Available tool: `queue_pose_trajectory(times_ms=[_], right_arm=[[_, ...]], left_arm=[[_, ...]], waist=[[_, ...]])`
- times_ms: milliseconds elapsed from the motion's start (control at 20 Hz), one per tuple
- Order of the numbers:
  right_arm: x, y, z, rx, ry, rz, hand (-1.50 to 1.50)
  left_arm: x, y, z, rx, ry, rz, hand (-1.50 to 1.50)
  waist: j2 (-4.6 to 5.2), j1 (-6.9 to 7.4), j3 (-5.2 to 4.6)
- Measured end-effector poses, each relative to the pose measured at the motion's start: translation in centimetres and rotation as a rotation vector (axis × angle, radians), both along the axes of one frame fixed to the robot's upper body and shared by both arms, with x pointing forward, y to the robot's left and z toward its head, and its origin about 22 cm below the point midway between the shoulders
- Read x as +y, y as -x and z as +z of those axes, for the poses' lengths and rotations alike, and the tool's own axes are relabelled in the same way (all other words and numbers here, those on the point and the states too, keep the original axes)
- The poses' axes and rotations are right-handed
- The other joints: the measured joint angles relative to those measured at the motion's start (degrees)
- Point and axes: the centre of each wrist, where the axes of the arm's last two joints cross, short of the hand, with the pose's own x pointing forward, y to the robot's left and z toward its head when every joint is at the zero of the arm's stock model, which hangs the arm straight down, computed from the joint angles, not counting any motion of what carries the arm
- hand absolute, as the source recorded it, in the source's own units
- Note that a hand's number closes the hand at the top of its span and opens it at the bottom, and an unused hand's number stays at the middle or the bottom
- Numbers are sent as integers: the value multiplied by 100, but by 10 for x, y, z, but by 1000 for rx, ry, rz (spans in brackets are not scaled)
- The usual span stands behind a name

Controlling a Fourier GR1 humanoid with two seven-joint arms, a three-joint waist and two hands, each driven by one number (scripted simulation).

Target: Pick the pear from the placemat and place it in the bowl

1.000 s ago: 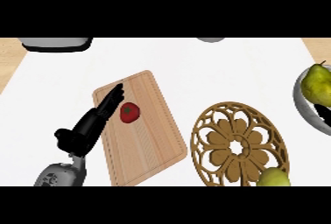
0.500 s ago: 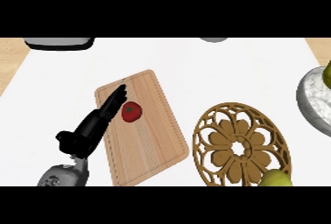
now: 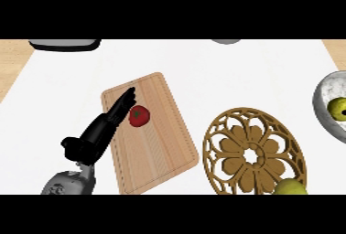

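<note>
A yellow-green pear [image 3: 289, 187] lies at the lower edge of the round carved wooden placemat [image 3: 253, 153], partly cut off by the view's bottom. The grey speckled bowl [image 3: 323, 103] stands at the right edge, and a yellow-green fruit [image 3: 338, 108] shows inside it. My left hand [image 3: 101, 130] lies open over the left side of a wooden cutting board, its straight fingers pointing up and to the right, far from the pear and the bowl. The right hand does not show.
A wooden cutting board [image 3: 152, 151] lies left of the placemat with a red tomato [image 3: 139, 115] on it, just beside my left fingertips. A grey pan-like object [image 3: 64, 44] and another grey item [image 3: 226, 41] sit at the far edge.
The yellow-green fruit at the right edge now shows lower, inside the bowl. My left hand, the board, the tomato and the pear on the placemat have hardly moved.
</note>
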Motion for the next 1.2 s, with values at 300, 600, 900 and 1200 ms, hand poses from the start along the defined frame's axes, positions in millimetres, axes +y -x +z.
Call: queue_pose_trajectory(times_ms=[300,600,900,1200], right_arm=[[-15,-10,6,-126,-104,11,-150],[-41,-2,24,-297,-279,-119,-150],[-86,34,36,-368,-422,-237,-150],[-132,95,40,-447,-500,-324,-150]], left_arm=[[5,1,-2,7,-3,7,0],[7,0,-6,6,-6,11,0],[8,-2,-4,3,-9,20,0],[5,0,-1,-1,-3,19,0]], waist=[[-5,-29,-1],[-12,-67,1],[4,-71,5],[21,-80,24]])
